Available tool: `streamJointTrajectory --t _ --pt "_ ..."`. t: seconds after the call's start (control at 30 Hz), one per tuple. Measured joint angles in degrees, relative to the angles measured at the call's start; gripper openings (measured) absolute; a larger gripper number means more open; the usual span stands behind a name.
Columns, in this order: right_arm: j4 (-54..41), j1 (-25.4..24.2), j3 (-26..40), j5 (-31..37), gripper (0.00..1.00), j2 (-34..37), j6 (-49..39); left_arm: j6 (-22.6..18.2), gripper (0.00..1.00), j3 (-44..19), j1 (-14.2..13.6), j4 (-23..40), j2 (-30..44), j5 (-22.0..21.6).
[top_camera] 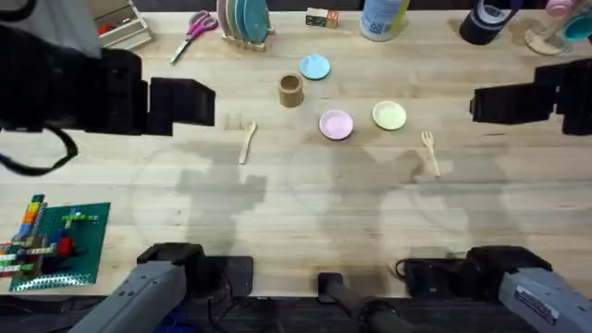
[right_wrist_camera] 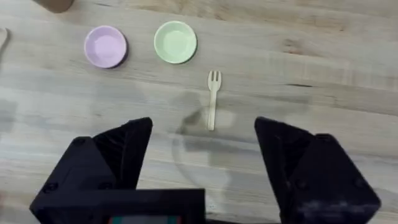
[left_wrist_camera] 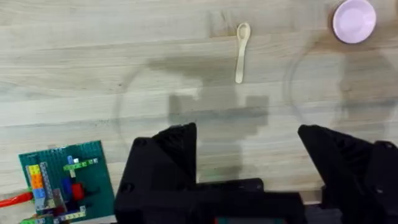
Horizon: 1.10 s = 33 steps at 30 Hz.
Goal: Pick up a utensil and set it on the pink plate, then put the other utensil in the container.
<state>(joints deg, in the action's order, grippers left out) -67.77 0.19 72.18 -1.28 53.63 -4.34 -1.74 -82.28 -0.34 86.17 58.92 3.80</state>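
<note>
Both grippers hang spread and empty: left gripper [left_wrist_camera: 247,171] just short of the wooden spoon [left_wrist_camera: 241,52], right gripper [right_wrist_camera: 204,162] behind the wooden fork [right_wrist_camera: 213,98]. Nothing looks picked yet. Next, likely descend, pinch the spoon, carry it to the pink plate [left_wrist_camera: 354,21] beyond.

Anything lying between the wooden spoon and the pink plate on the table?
No. In the overhead view, the stretch between the spoon and the pink plate is bare wood; the left wrist view shows the same.
</note>
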Motion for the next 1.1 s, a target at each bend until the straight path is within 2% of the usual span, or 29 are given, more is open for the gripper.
streamJointTrajectory --t 0.43,0.6,0.9,1.1 --pt "0.0 0.0 0.0 0.0 0.998 0.0 0.0 0.0 0.995 0.0 -0.14 -0.36 6.7 0.51" --pt "0.02 0.0 0.0 0.0 0.998 0.0 0.0 0.0 0.995 3.09 -1.92 -6.57 7.31 0.58" --pt "0.0 0.0 0.0 0.0 0.998 0.0 0.0 0.0 0.995 17.32 -5.95 -18.8 7.91 0.75" --pt "0.0 0.0 0.0 0.0 0.998 0.0 0.0 -0.03 0.995 19.15 -7.0 -23.37 12.6 0.92"
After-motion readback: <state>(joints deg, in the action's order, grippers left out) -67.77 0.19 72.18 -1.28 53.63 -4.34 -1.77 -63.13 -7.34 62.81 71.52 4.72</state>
